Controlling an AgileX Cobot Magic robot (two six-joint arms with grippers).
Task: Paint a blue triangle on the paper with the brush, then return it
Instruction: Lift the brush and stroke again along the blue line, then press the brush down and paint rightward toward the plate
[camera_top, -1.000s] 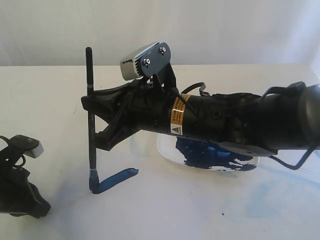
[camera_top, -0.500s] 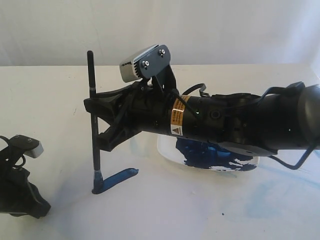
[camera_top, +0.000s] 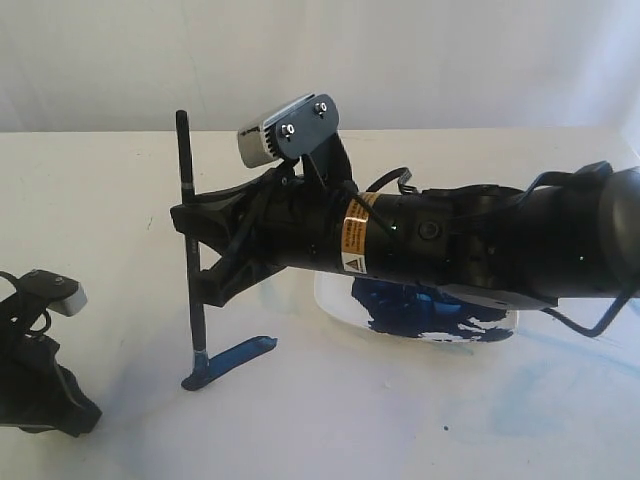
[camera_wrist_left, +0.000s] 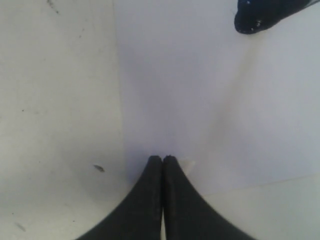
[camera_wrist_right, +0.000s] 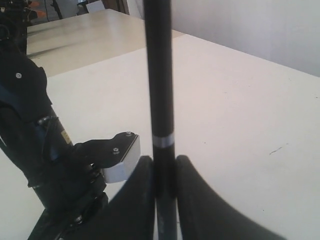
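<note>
left gripper is sitting nearest, at the near-left of the exterior view. its jaws are pressing together on nothing, over a corner of the paper, well apart from the work. further in, the brush is standing almost upright, its handle top leaning slightly to the left. its loaded tip is touching the paper at the left end of the blue triangle — so far only a narrow wedge of thick paint slanting up and right toward the plate. the right gripper is clamping the handle partway up, jaws closing tight on the black shaft with the tip hanging straight below them. so the mark is lying below and to the right of the grip, and the right arm is the only one placed to go on with it. a shape judged unfinished is calling for another stroke from this end. beyond, the plate's dark blue paint is showing under the right arm, and the cream surface is running back to the wall.
</note>
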